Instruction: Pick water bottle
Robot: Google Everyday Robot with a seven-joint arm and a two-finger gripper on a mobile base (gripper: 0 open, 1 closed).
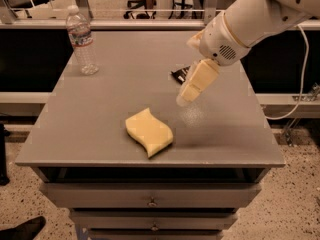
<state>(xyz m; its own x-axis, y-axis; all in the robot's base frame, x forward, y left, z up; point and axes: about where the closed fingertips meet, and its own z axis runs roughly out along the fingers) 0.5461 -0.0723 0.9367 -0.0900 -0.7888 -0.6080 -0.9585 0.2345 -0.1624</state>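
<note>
Tabletop (100,119): upright water bottle (82,41), pincer (183,99) mid-table

Dim warm light, soft shadows, tool (183,98) above table (95,119)

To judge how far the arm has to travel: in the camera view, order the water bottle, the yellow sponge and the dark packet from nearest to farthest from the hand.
The hand hangs right of the table's middle.
1. Dark packet: just behind the hand, partly hidden.
2. Yellow sponge: front left; second nearest.
3. Water bottle: back left corner, plainly farthest.
</note>
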